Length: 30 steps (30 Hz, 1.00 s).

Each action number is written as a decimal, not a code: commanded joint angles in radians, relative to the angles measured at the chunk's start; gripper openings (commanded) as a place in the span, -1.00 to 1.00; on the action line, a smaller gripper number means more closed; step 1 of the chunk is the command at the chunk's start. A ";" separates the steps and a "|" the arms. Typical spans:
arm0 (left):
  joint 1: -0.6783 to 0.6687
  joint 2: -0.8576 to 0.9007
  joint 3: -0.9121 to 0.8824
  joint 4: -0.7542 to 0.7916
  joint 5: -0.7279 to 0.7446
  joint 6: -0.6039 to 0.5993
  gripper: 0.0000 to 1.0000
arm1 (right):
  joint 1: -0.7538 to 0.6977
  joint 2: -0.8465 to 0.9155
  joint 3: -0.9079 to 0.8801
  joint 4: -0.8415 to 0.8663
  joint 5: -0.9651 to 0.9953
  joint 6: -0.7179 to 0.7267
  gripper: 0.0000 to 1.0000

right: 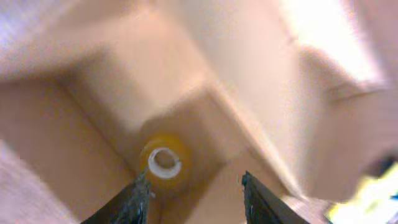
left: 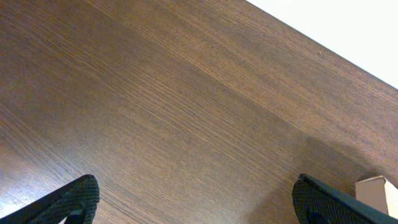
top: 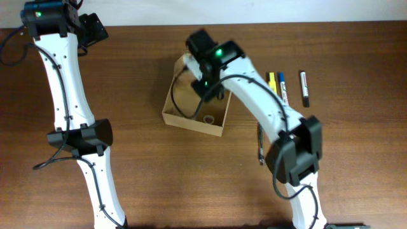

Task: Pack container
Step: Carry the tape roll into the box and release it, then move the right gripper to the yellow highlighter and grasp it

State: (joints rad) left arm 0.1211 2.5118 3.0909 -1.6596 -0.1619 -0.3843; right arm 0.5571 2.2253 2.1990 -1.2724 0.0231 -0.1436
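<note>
The container (top: 170,112) is an open tan cardboard box in the middle of the table, lid flap up at its far side. A small yellow tape roll (top: 208,119) lies on its floor and also shows in the right wrist view (right: 164,163). My right gripper (top: 210,87) hangs over the box's far half. It is open and empty (right: 194,186), with the roll just below its left finger. My left gripper (top: 91,28) is at the far left of the table, open and empty (left: 196,199) over bare wood.
Yellow (top: 272,81), blue (top: 282,84) and black (top: 304,87) markers lie right of the box. A dark pen (top: 260,145) lies under the right arm. A tan corner (left: 377,190) shows at the right edge of the left wrist view.
</note>
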 commanded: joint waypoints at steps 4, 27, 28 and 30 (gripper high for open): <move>0.006 -0.004 -0.001 -0.002 -0.008 0.012 1.00 | -0.072 -0.106 0.291 -0.123 0.094 0.150 -0.03; 0.006 -0.004 -0.001 -0.002 -0.008 0.012 1.00 | -0.505 -0.007 -0.275 0.098 -0.051 0.303 -0.03; 0.006 -0.004 -0.001 -0.002 -0.008 0.012 1.00 | -0.504 -0.007 -0.303 0.120 -0.058 0.303 -0.03; 0.006 -0.004 -0.001 -0.002 -0.008 0.012 1.00 | -0.504 -0.007 -0.351 0.162 -0.068 0.311 -0.03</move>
State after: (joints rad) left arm 0.1211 2.5118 3.0909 -1.6600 -0.1623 -0.3843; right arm 0.0528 2.2173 1.9064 -1.1435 -0.0074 0.1505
